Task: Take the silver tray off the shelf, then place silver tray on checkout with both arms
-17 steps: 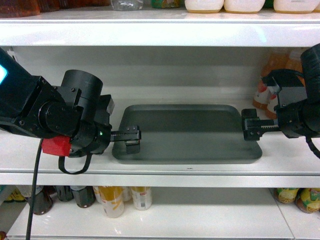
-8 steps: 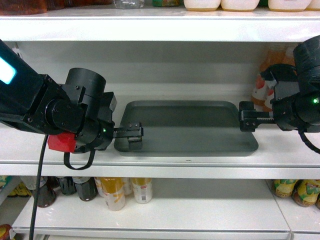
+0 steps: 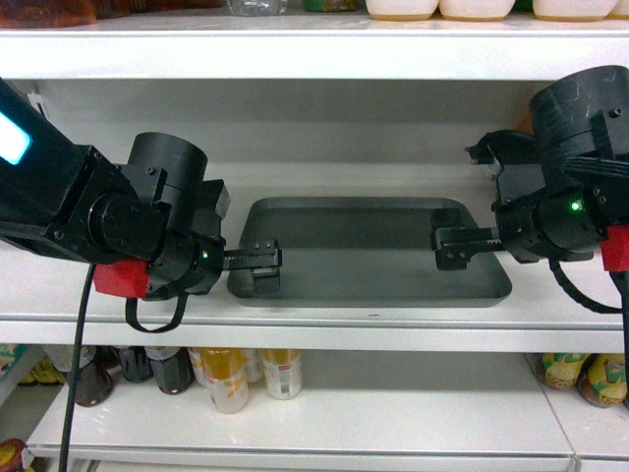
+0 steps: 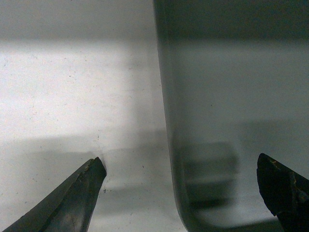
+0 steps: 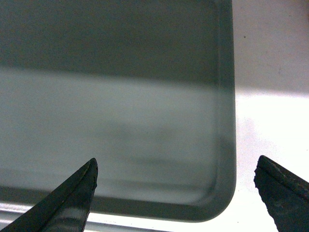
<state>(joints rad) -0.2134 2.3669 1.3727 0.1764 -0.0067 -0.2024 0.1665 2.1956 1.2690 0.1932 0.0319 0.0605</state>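
Observation:
The silver tray [image 3: 359,236] lies flat on the white shelf [image 3: 314,321], grey-green with a shallow rim. My left gripper [image 3: 261,264] hangs open over the tray's left edge. In the left wrist view the tray's left rim [image 4: 169,145] runs between its fingers [image 4: 79,193], one over the shelf and one over the tray. My right gripper [image 3: 453,246] is open above the tray's right part. The right wrist view shows the tray's front right corner [image 5: 224,193] between that gripper's spread fingertips [image 5: 282,193]. Neither gripper holds anything. The checkout is out of view.
The shelf board above [image 3: 295,54] carries containers and hangs low over both arms. Orange bottles [image 3: 531,123] stand behind the right arm. Bottles and jars [image 3: 226,379] fill the lower shelf. A black cable [image 3: 74,393] hangs at the left.
My right gripper has moved left, from just outside the tray's right edge to above its right part. The left gripper has stayed at the left edge, still open.

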